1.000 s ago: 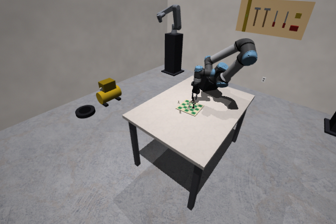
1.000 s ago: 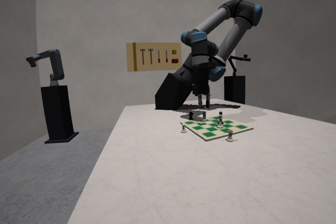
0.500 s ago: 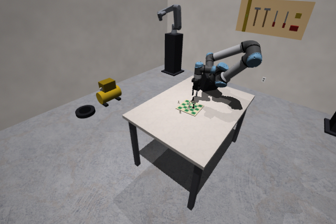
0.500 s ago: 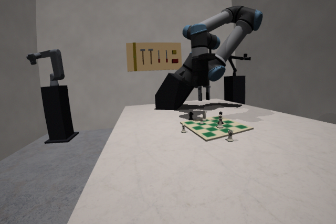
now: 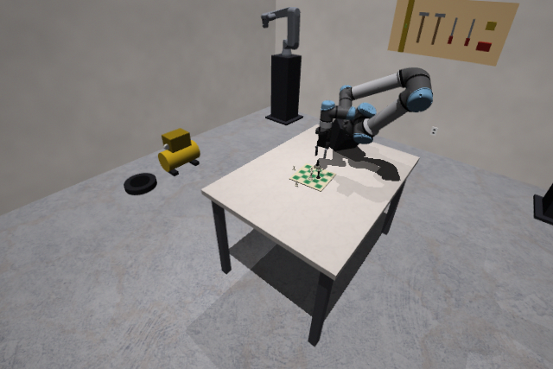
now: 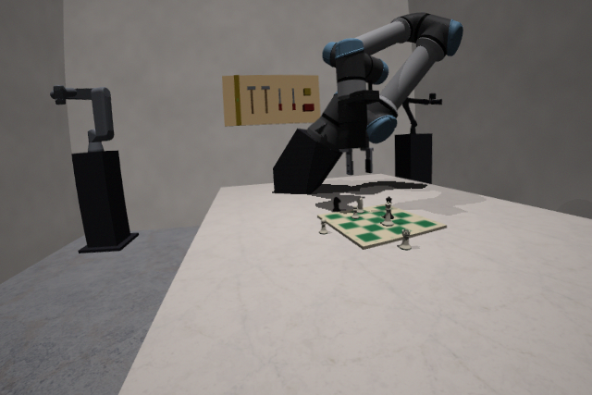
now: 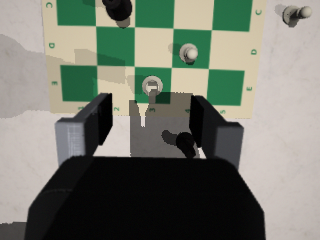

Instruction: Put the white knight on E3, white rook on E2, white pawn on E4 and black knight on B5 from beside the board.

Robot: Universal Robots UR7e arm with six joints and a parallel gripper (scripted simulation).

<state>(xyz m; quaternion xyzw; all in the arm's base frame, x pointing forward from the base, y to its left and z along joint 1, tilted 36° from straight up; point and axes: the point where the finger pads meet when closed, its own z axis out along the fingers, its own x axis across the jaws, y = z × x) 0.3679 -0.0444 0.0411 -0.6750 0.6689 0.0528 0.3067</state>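
Pincer [image 7: 150, 125] fully released, empty, hovering above board [image 7: 235, 107] edge. White knight [image 7: 151, 85] stands on E3. Black knight [image 7: 185, 143] on tabletop [image 7: 285, 150] beneath pincer; next likely descend, grasp it, carry to B5.

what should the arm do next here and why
Probably shift sideways to centre over the black knight, then descend. The gripper is open, holds nothing and hangs above the board, and a white piece already stands on E3. The black knight sits off the board's edge, close by the right finger, so it seems the nearest piece left to place.
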